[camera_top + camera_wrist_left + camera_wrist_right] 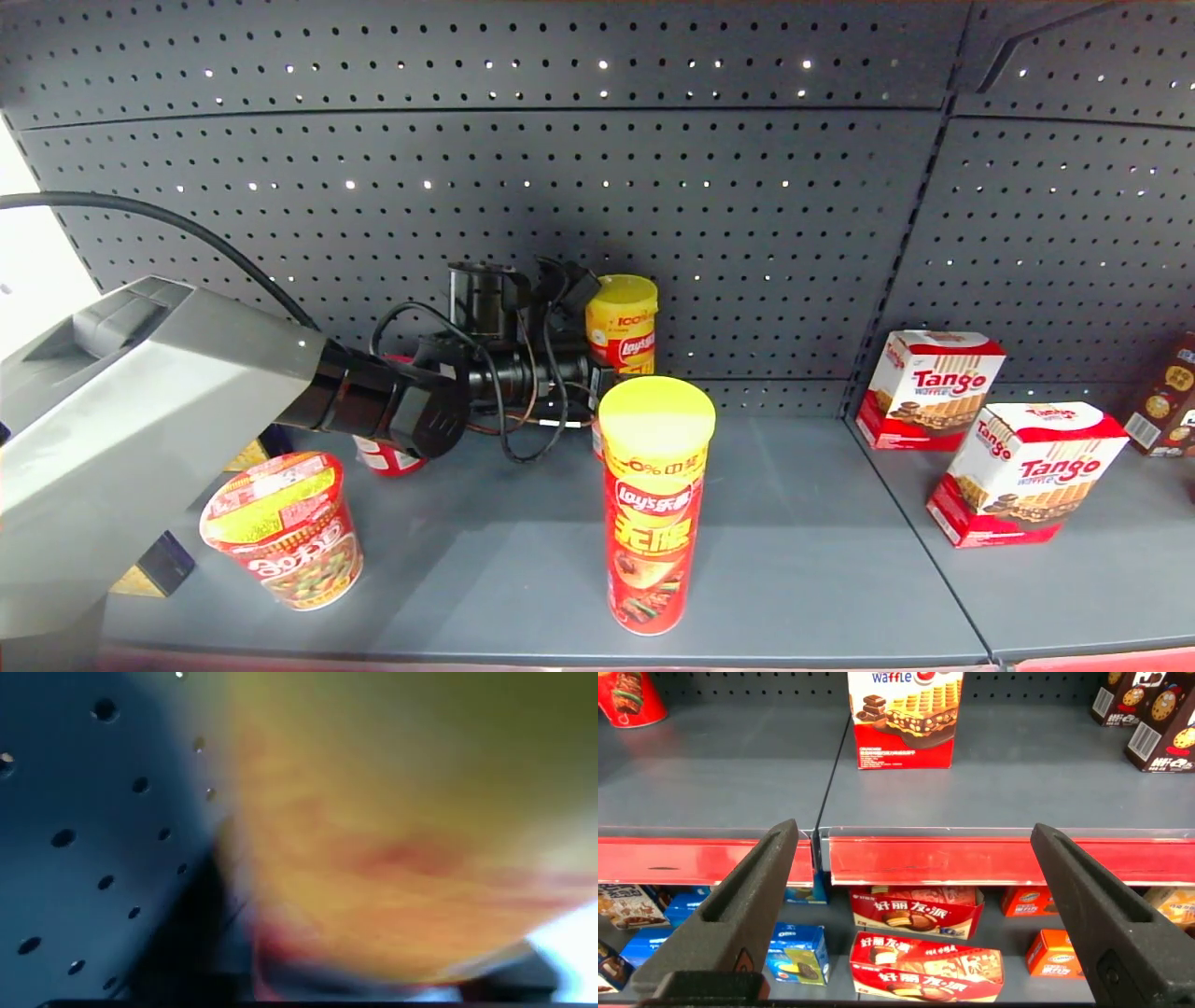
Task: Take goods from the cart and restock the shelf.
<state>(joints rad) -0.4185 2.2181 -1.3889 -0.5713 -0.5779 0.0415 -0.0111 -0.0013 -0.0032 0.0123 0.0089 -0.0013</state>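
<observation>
A chip can (622,322) with a yellow lid stands at the back of the grey shelf (803,551), against the pegboard. My left gripper (597,378) reaches in from the left and is opening at this can (402,831), which looms very close in the left wrist view. A second, taller chip can (653,509) stands in front, hiding the first can's lower part. My right gripper (915,915) hangs open before the shelf's red front edge (924,859), its fingers (729,915) wide apart with nothing between them.
A cup of noodles (285,527) stands at front left, another red cup (387,457) behind the left arm. Two wafer boxes (929,387) (1027,471) sit on the right. Lower shelves hold snack boxes (924,961). Bare shelf lies between the cans and wafers.
</observation>
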